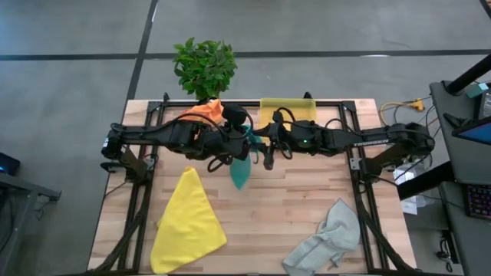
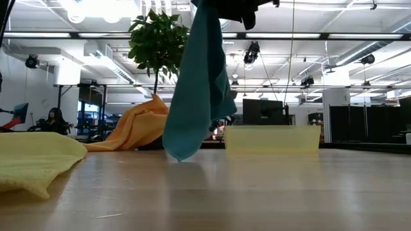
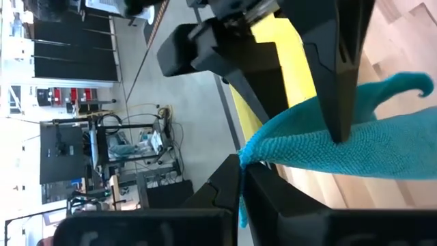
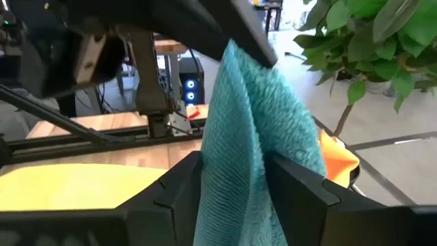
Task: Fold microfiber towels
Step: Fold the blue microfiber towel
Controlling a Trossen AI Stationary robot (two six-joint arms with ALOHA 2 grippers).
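Observation:
A teal towel (image 1: 241, 173) hangs above the middle of the table, where my two grippers meet. My left gripper (image 3: 242, 169) is shut on its top. My right gripper (image 4: 232, 186) is part open around it a little lower, and the bunched cloth hangs in the gap between its fingers. In the low view the teal towel's lower tip (image 2: 180, 156) reaches down to the table top; I cannot tell whether it touches. A yellow towel (image 1: 186, 222) lies spread at the near left, a light grey towel (image 1: 328, 239) lies crumpled at the near right, and an orange towel (image 1: 205, 112) is heaped at the far edge. My left gripper pinches the teal towel's top corner (image 3: 250, 154) between its two shut fingers, coming from the table's left and slanting down. The cloth hangs slack below the hold. My right gripper has the hanging towel's upper part (image 4: 235, 160) between its two fingers, with several bunched layers not yet gripped. It comes nearly level from the table's right, just below the left hold, and its fingers lie across the hanging cloth.
A translucent yellow bin (image 1: 288, 112) stands at the far edge, right of the orange towel. A potted plant (image 1: 205, 67) stands just beyond the far edge. Bare wood (image 1: 299, 192) lies between the yellow and grey towels.

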